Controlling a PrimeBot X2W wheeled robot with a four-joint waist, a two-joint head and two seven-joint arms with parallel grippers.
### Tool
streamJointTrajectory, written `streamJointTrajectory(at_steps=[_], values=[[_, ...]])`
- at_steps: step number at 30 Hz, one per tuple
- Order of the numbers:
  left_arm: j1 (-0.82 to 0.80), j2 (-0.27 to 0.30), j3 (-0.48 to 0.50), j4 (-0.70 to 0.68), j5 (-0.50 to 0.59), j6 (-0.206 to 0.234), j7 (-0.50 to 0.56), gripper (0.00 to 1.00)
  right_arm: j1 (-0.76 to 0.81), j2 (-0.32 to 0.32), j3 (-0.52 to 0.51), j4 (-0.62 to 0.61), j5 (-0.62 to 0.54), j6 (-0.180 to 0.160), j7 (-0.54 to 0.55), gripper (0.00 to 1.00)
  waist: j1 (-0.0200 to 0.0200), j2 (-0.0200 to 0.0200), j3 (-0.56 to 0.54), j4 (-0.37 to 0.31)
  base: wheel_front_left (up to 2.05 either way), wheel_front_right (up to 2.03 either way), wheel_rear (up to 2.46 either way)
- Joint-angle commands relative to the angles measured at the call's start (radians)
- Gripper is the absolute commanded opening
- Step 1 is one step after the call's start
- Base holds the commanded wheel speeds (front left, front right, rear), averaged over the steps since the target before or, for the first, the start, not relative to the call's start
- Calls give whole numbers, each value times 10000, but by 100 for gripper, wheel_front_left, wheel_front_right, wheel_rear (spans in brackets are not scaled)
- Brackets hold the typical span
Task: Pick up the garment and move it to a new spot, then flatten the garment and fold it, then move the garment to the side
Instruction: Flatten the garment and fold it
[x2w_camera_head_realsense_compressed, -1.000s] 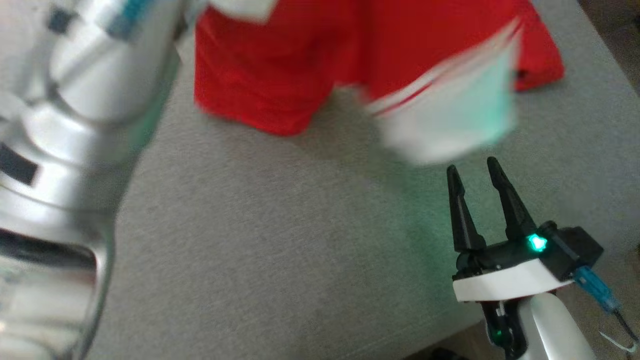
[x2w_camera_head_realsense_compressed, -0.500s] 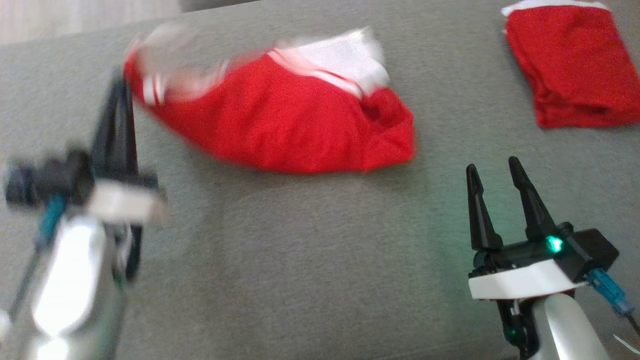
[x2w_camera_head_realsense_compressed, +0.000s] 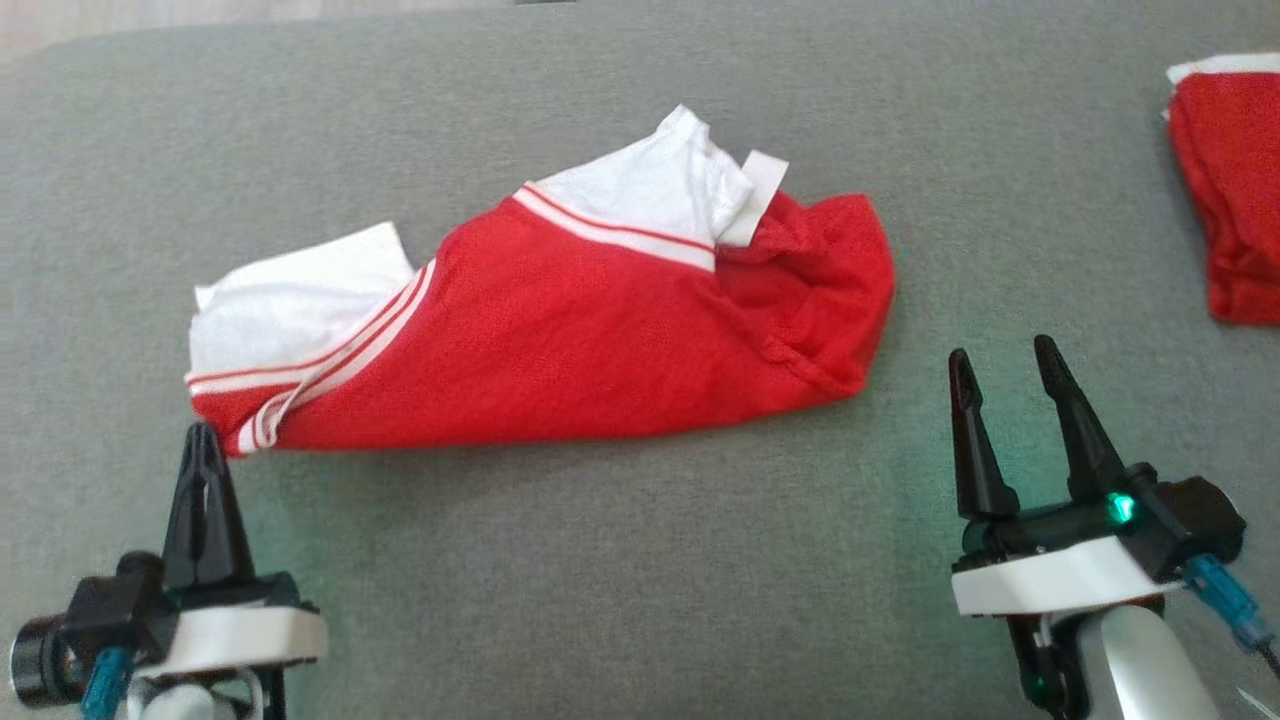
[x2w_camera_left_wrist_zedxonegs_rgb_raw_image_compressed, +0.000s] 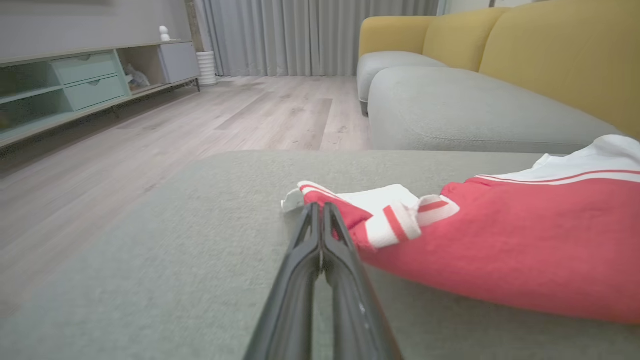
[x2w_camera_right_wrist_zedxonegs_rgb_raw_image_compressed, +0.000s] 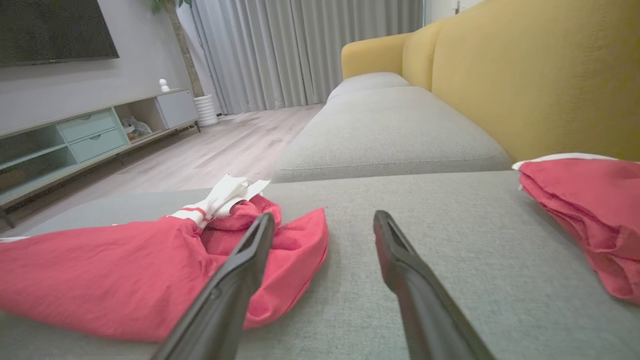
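- Pincers: left pincer (x2w_camera_head_realsense_compressed: 205, 435) pressed shut, tips just beside the striped corner of the garment (x2w_camera_head_realsense_compressed: 560, 340); right pincer (x2w_camera_head_realsense_compressed: 1002, 349) spread wide, empty.
- Garment red with white sleeves, rumpled on the grey woven cushion (x2w_camera_head_realsense_compressed: 600, 560).
- Wrist views add a yellow sofa back (x2w_camera_right_wrist_zedxonegs_rgb_raw_image_compressed: 525, 85).

The grey seat cushion (x2w_camera_head_realsense_compressed: 600, 560) before me carries a crumpled red-and-white garment (x2w_camera_head_realsense_compressed: 560, 340) mid-surface and, well apart to my right, a folded red garment (x2w_camera_head_realsense_compressed: 1235, 200).

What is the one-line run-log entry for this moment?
garment: bunched on grey cushion | left gripper: jaws shut at garment's corner, grip unclear | right gripper: jaws open, empty
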Motion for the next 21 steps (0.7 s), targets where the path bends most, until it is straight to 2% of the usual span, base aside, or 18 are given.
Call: streamJointTrajectory(at_steps=[1, 2, 3, 7, 10, 12, 15, 17, 21], values=[[-193, 104, 461, -351, 91, 18, -95, 0, -19, -41, 222, -268, -90, -7, -36, 100, 1, 0, -37, 54, 0, 0, 0], [-162, 94, 496, -352, 130, -13, -95, 40, -28, -41, 236, -257, -102, -7, -36, 100, 1, 0, -35, 63, 0, 0, 0], [-176, 120, 523, -373, 219, -13, -96, 100, -45, -41, 254, -244, -114, -7, -36, 100, 1, 0, -28, 60, 0, 0, 0], [-602, 376, 438, -797, 781, -46, -96, 100, -154, -41, 305, -245, -128, -7, -36, 100, 1, 0, 93, -44, 0, 0, 0], [-1384, 689, 86, -1153, 1184, -319, -68, 100, -219, -41, 321, -266, -168, -7, -36, 100, 1, 0, 263, -138, 0, 0, 0], [-2172, 940, -235, -1354, 1369, -681, 189, 100, -313, -41, 352, -267, -210, -7, -36, 100, 1, 0, 416, -233, 0, 0, 0], [-3660, 1429, -845, -1447, 1553, -1578, 918, 100, -543, -41, 405, -293, -271, -7, -36, 100, 1, 0, 737, -449, 0, 0, 0], [-4758, 1672, -1298, -1374, 1560, -1997, 1494, 100, -712, -41, 442, -325, -285, -7, -36, 100, 1, 0, 1006, -626, 0, 0, 0], [-6906, 2101, -2463, -720, 1352, -2322, 2548, 100, -1063, -41, 557, -382, -220, -7, -36, 100, 1, 0, 1661, -1042, 0, 0, 0]])
